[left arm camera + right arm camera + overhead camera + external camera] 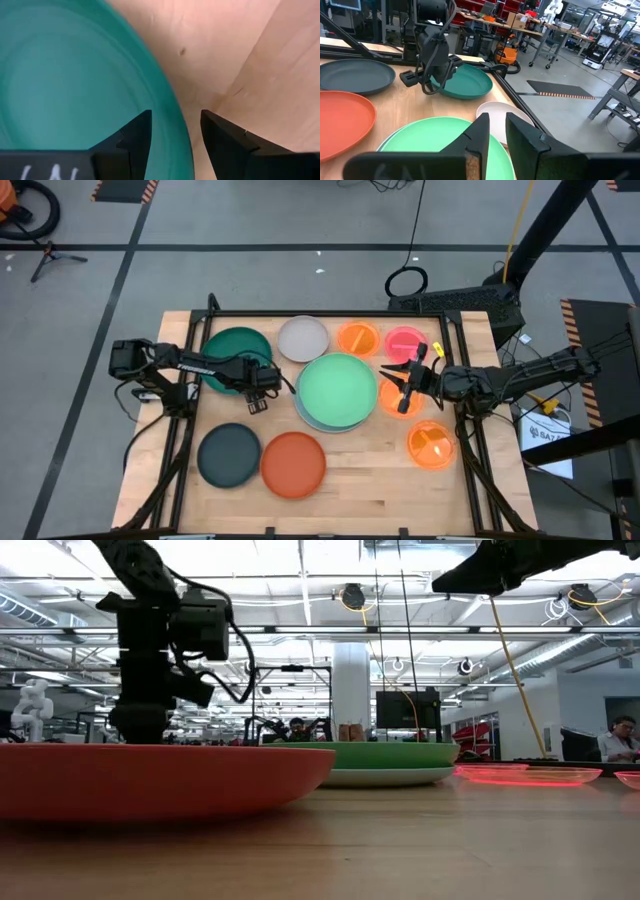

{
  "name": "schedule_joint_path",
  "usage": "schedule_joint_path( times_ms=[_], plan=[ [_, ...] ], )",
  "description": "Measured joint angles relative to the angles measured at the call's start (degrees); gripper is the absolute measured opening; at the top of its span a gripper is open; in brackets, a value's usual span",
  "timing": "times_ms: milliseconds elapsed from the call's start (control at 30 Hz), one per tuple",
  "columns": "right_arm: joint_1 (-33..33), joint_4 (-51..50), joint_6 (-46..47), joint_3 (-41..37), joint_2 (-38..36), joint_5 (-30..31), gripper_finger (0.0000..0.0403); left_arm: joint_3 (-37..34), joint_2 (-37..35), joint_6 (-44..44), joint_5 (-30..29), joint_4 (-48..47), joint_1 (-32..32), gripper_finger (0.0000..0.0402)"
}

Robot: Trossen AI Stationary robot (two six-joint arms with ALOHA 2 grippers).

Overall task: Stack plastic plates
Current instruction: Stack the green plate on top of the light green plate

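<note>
Plates lie spread over the wooden tabletop (pixel 360 470). A light green plate (pixel 338 388) sits in the middle on top of a light blue plate (pixel 305 416), whose rim shows under it. The dark green plate (pixel 232 352) lies toward the back left, the beige plate (pixel 303 338) beside it, and the dark grey plate (pixel 229 454) and rust-orange plate (pixel 293 463) sit side by side at the front. Small orange and pink divided plates lie on the right side.

The left gripper (pixel 262 395) is at the dark green plate's rim nearest the middle, its jaws open, one over the plate and one over bare wood, holding nothing. The right gripper (pixel 404 385) hangs above the tabletop just right of the light green plate, its jaws a narrow gap apart and empty.
</note>
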Motion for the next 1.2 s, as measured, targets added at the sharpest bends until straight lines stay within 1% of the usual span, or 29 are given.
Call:
schedule_joint_path(
  times_ms=[100, 167, 267, 467, 567, 700, 867, 1067, 1200],
  plan=[
    [0.0, 0.0, 0.0, 0.0, 0.0, 0.0, 0.0057, -0.27, 0.0, -0.7, -0.02, 0.12, -0.6, 0.0173],
    [0.0, 0.01, 0.0, 0.0, 0.0, 0.0, 0.0057, -0.27, 0.0, -0.71, -0.25, 0.23, -1.14, 0.0162],
    [0.0, 0.01, -0.33, -0.01, 0.0, 0.02, 0.0057, -0.27, 0.0, -1.2, -0.73, 0.08, -1.89, 0.0132],
    [0.0, 0.01, -0.44, -0.02, 0.0, 0.02, 0.0057, -0.26, 0.0, -4.92, -1.46, -0.05, -2.9, 0.0066],
    [0.0, 0.03, -0.44, -0.02, 0.0, 0.02, 0.0057, -0.22, -0.02, -6.04, -1.79, -0.19, -3.71, 0.0039],
    [0.0, 0.03, -0.44, -0.02, 0.0, 0.02, 0.0057, 0.42, -0.02, -8.75, -4.23, -2.58, -4.88, 0.0015],
    [0.0, 0.25, -0.44, -0.02, 0.0, 0.02, 0.0057, 3.26, -0.02, -11.19, -5.55, -8.96, -7.27, 0.001],
    [0.0, 0.63, -0.32, -0.02, 0.0, 0.04, 0.0057, 7.99, -0.02, -11.08, -6.24, -13.7, -11.4, 0.001],
    [0.0, 0.63, -0.02, -0.02, 0.0, 0.04, 0.0057, 12.49, -0.02, -10.12, -7.89, -17.33, -14.77, 0.001]
  ],
)
